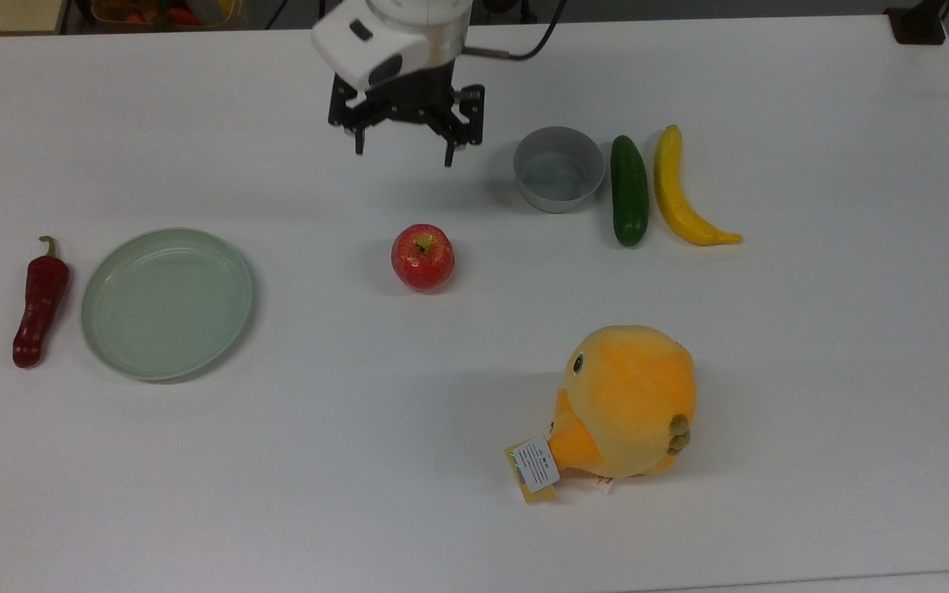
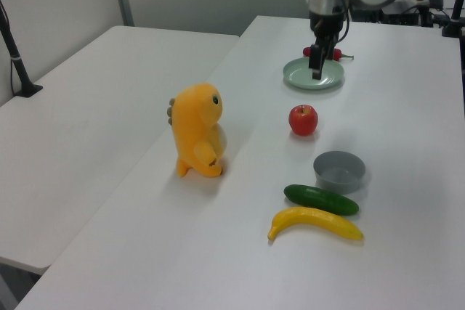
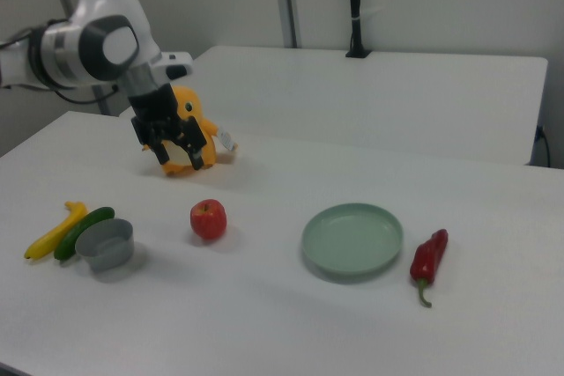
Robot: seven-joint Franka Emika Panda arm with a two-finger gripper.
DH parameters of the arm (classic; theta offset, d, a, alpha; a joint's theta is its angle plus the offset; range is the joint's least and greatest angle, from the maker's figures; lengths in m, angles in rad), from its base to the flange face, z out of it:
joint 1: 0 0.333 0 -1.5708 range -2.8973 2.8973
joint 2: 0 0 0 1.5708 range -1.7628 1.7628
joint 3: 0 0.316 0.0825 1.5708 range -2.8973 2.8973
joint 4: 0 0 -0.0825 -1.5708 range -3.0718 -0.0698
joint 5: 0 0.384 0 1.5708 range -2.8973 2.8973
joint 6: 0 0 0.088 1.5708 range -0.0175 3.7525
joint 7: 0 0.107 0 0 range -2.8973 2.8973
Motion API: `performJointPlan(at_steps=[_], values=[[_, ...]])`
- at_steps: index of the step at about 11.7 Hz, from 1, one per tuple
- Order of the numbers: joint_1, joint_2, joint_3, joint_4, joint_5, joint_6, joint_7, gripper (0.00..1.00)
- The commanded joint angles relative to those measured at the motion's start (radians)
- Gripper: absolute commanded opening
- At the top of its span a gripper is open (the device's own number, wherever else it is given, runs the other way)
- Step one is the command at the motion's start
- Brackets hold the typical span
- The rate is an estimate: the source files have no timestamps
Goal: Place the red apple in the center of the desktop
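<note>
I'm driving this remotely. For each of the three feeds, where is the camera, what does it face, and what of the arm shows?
Top view: overhead, looking down on the desktop; open tool and wrist at the top edge.
Left view: raised, beyond the banana end, looking along the table; tool and forearm above the green plate.
Right view: raised, at the chili pepper end; tool and elbow on the right view's left.
All three share the red apple, standing free.

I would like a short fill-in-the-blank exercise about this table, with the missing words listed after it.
1. The red apple rests on the desktop with its stem pointing ____.
2. The gripper above the apple is ____.
3. In the top view, the green plate lies between the apple and the ____.
4. The cucumber lies between the gray bowl and the ____.

Missing words: up; open; chili pepper; banana
</note>
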Motion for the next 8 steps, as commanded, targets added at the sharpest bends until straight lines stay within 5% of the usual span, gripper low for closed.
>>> performJointPlan(at_steps=[1, 3, 8], values=[[0.035, -0.121, -0.069, -0.017, 0.118, -0.078, 0.023, 1.0], [0.079, -0.129, -0.117, -0.018, 0.156, -0.072, 0.023, 1.0], [0.088, -0.114, -0.12, -0.027, 0.156, -0.075, 0.013, 1.0]])
